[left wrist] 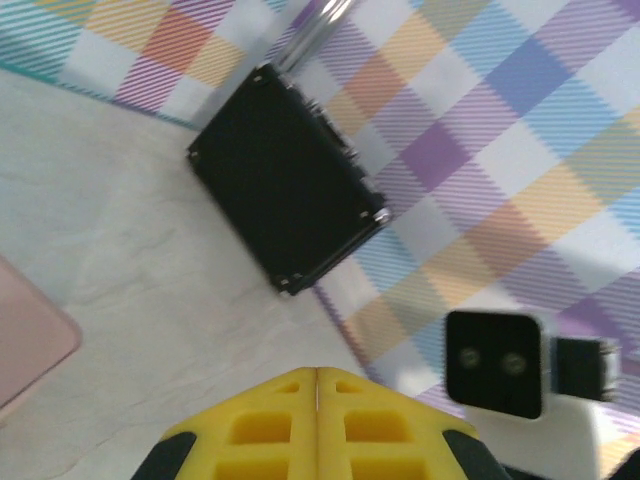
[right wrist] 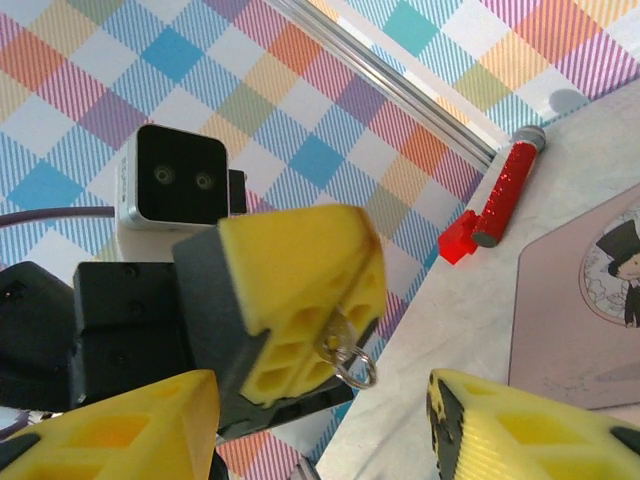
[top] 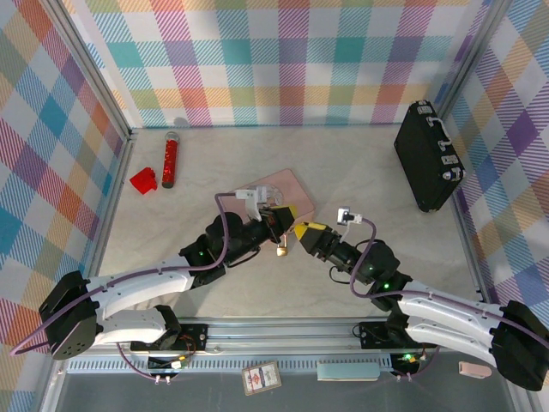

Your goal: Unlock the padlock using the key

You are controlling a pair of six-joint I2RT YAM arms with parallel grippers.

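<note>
Padlock (top: 281, 251), tiny, boxy, brass-gold metal

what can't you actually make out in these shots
- silver loop poking from the shut left gripper, right wrist view: key or shackle unclear, the fingers hide the rest
- padlock, top view: too small to tell locked or open
- pink tin, left wrist view: cut off by the left edge
</note>
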